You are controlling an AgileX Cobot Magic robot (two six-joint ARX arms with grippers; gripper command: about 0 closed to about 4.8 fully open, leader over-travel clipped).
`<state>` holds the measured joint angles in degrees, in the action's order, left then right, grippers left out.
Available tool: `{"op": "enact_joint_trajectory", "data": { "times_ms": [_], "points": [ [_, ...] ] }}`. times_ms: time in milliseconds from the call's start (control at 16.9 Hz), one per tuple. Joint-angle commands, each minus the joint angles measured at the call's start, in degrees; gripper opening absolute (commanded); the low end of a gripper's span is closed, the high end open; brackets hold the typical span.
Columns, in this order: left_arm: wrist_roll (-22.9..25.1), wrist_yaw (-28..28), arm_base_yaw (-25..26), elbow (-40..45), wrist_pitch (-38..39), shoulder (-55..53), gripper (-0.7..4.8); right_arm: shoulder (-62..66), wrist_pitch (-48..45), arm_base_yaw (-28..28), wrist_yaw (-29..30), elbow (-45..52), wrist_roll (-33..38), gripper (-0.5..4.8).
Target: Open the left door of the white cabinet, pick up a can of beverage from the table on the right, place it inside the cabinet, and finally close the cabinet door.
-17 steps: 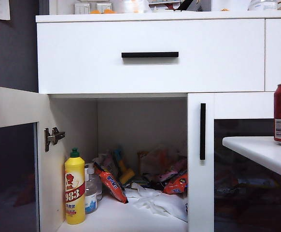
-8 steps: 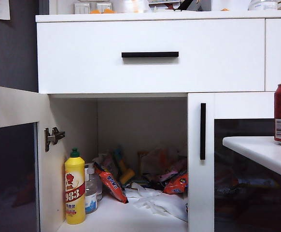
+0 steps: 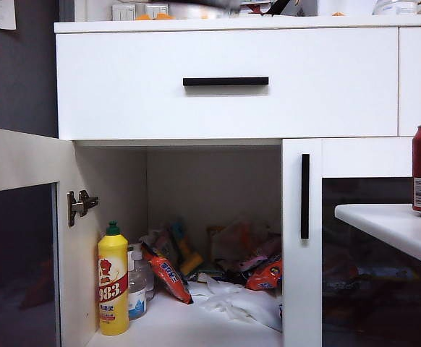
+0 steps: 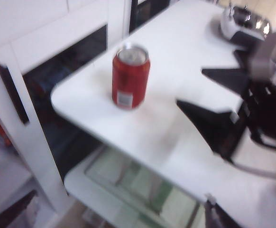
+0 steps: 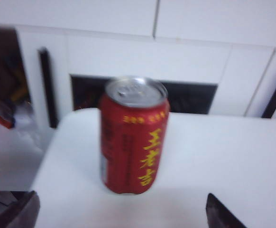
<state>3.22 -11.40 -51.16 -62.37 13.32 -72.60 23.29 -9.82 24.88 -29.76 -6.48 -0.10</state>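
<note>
The right gripper is hanging wide open and empty, its fingertips either side of the red can of beverage standing upright just ahead on the table. The left gripper is gaping open too, hovering nearby. Beyond, the white cabinet is showing its left door swung open.

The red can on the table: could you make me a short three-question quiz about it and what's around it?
1. True or false: the left door of the white cabinet stands open.
2. Where is the can of beverage: A) in the cabinet, B) upright on the table, C) held by a gripper?
3. Which gripper faces the can with open jaws either side?

Key: 1 true. 2 B. 3 The right gripper; the left gripper is open too, off to one side.
</note>
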Motion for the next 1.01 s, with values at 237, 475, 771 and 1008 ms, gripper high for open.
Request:
{"op": "enact_joint_trajectory", "data": {
  "times_ms": [237,475,771,1008],
  "points": [
    [-0.3,-0.6,0.1,5.5,-2.7,0.2,4.79,21.4,-24.9,-19.6,22.3,-0.6,-0.1,4.79],
    [-0.2,-0.6,0.1,5.6,-3.2,0.2,4.79,35.8,-39.6,-21.5,26.3,-0.9,-0.2,4.79],
    [-0.2,-0.7,0.5,5.6,-3.1,0.2,4.79,46.6,-47.5,-21.5,26.5,-3.5,-0.4,4.79],
    [-0.2,-0.7,0.5,5.6,-3.1,0.2,4.79,53.5,-47.4,-21.6,26.9,-9.8,-0.4,4.79]
  ]
}}
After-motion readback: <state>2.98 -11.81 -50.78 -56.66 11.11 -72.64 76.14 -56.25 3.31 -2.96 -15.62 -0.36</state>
